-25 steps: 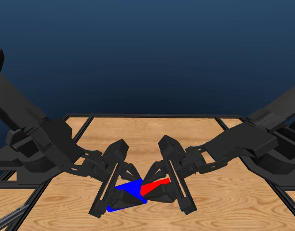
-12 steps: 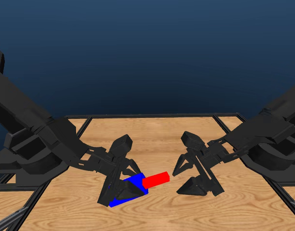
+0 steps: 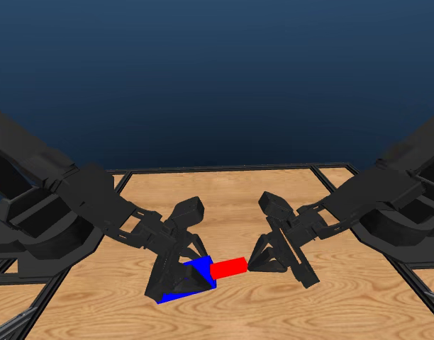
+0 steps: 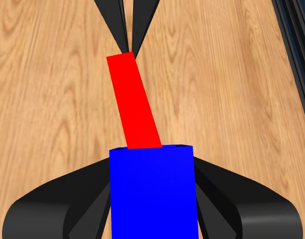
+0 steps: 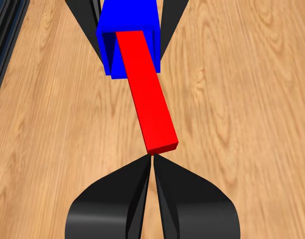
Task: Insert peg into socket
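Your peg (image 3: 228, 268) sits with one end already inside the socket (image 3: 197, 273) and the other end jutting out toward the right arm, so its long axis runs roughly along the line between the two grippers. In the right wrist view the peg (image 5: 145, 102) enters the socket's open mouth (image 5: 127, 30) at a slight slant rather than dead straight. The left gripper (image 3: 176, 278) has its fingers clamped on the socket's sides, holding it just above the tabletop (image 3: 224, 205). The right gripper (image 3: 258, 263) holds nothing: its fingers (image 5: 152, 172) are pressed together, tips right at the peg's free end, touching it or very nearly. So the right arm is the nearer one to that exposed end, and the peg lies straight ahead of its fingertips. Judging by this, a push along the peg's axis would seat it deeper; mind the slant, since it could bind against the socket wall.
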Controlling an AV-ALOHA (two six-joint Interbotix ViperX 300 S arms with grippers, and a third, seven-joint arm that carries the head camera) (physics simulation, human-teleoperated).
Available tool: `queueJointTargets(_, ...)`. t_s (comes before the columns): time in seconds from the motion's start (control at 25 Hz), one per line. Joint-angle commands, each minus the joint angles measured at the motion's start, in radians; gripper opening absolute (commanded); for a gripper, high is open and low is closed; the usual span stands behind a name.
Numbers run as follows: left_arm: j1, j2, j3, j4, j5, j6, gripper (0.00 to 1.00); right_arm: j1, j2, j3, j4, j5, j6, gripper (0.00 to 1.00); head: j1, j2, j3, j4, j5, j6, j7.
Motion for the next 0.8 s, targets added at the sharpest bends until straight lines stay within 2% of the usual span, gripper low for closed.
queueJointTargets(0.04, 0.008, -0.029, -0.061, 0.086, 0.098, -0.092, 0.00, -0.022, 0.070, -0.111, -0.016, -0.078, -0.032, 0.00, -0.001, 0.011, -0.018, 0.001, -0.010, 0.001, 0.005)
queueJointTargets(0.08, 0.002, -0.021, -0.047, 0.105, 0.111, -0.127, 0.00, -0.026, 0.094, -0.143, -0.026, -0.092, -0.028, 0.00, 0.001, 0.012, -0.018, 0.002, -0.010, 0.002, 0.003)
queueJointTargets(0.12, 0.006, -0.029, -0.058, 0.133, 0.131, -0.150, 0.00, -0.030, 0.125, -0.166, -0.032, -0.095, -0.030, 0.00, 0.003, 0.012, -0.018, 0.002, -0.012, 0.001, 0.002)
queueJointTargets(0.16, 0.003, -0.031, -0.056, 0.116, 0.109, -0.130, 0.00, -0.031, 0.135, -0.185, -0.034, -0.106, -0.030, 0.00, 0.005, 0.013, -0.019, 0.003, -0.013, 0.002, 0.002)
queueJointTargets(0.2, 0.000, -0.034, -0.059, 0.182, 0.161, -0.211, 0.00, -0.033, 0.155, -0.204, -0.038, -0.110, -0.031, 0.00, 0.010, 0.014, -0.019, 0.005, -0.014, 0.002, 0.004)
queueJointTargets(0.28, -0.002, -0.043, -0.078, 0.220, 0.195, -0.252, 0.00, -0.033, 0.176, -0.236, -0.045, -0.115, -0.038, 0.00, 0.017, 0.015, -0.019, 0.007, -0.012, 0.001, 0.002)
queueJointTargets(0.32, -0.001, -0.039, -0.072, 0.217, 0.200, -0.245, 0.00, -0.035, 0.181, -0.250, -0.048, -0.115, -0.036, 0.00, 0.019, 0.015, -0.019, 0.007, -0.012, 0.001, 0.000)
queueJointTargets(0.36, -0.004, -0.039, -0.077, 0.265, 0.244, -0.302, 0.00, -0.034, 0.189, -0.257, -0.047, -0.117, -0.035, 0.00, 0.022, 0.015, -0.020, 0.008, -0.011, 0.002, -0.004)
queueJointTargets(0.52, -0.010, -0.043, -0.094, 0.333, 0.295, -0.384, 0.00, -0.031, 0.225, -0.305, -0.058, -0.107, -0.028, 0.00, 0.028, 0.016, -0.019, 0.010, -0.012, 0.003, -0.014)
queueJointTargets(0.56, -0.016, -0.038, -0.102, 0.378, 0.338, -0.437, 0.00, -0.029, 0.233, -0.313, -0.062, -0.106, -0.025, 0.00, 0.028, 0.015, -0.019, 0.010, -0.012, 0.004, -0.016)
queueJointTargets(0.6, -0.030, -0.057, -0.106, 0.397, 0.346, -0.452, 0.00, -0.031, 0.234, -0.316, -0.063, -0.105, -0.021, 0.00, 0.029, 0.014, -0.019, 0.010, -0.013, 0.004, -0.018)
queueJointTargets(0.72, -0.035, -0.056, -0.121, 0.443, 0.384, -0.526, 0.00, -0.034, 0.218, -0.283, -0.050, -0.100, -0.015, 0.00, 0.034, 0.009, -0.018, 0.011, -0.015, 0.005, -0.022)
queueJointTargets(0.8, -0.049, -0.069, -0.115, 0.482, 0.393, -0.592, 0.00, -0.040, 0.172, -0.195, -0.017, -0.126, 0.001, 0.00, 0.038, 0.003, -0.018, 0.012, -0.019, 0.002, -0.025)
